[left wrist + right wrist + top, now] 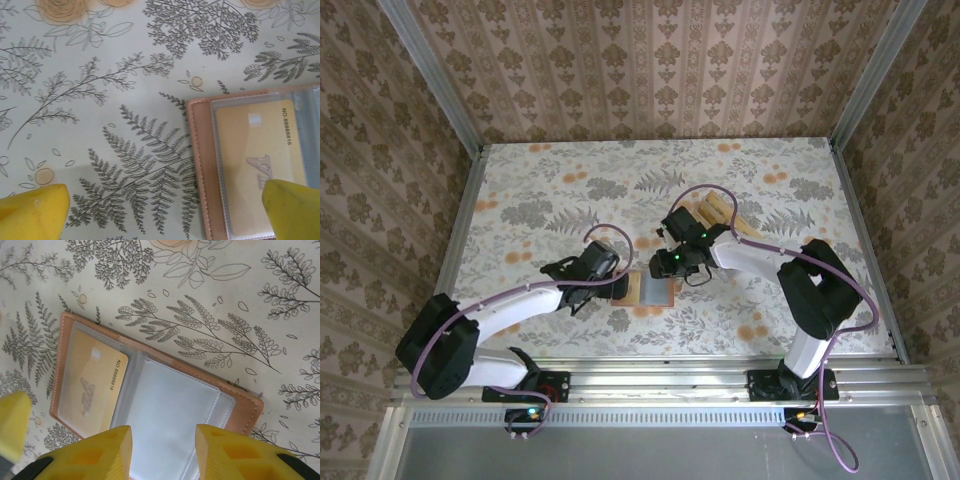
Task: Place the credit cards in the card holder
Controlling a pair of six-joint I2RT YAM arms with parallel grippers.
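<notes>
Left pincer [618, 287], top view: positioned at the left edge of the card holder [656, 291], which lies opened flat on the table [570, 190] at lower centre of the frame. Right pincer [668, 277] hangs over the holder's upper right edge. Loose credit cards [720, 209] lie clustered up and to the right of the holder, well apart from it.

Left wrist view: left pincer [162, 215] is released — its yellow fingertips [32, 212] stand wide apart at the two lower corners. The card holder [197, 165] occupies the right side, with one golden card [255, 165] under its clear sleeve. The right-hand fingertip overlaps that sleeve; contact cannot be determined.

Right wrist view: right pincer [162, 450] is released, jaws partly parted over the grey pocket at bottom centre. The card holder [240, 415] lies diagonally, the sleeved card [95, 385] in its left half. A yellow fingertip [12, 425] of the left pincer shows at the lower left edge, near the holder.
</notes>
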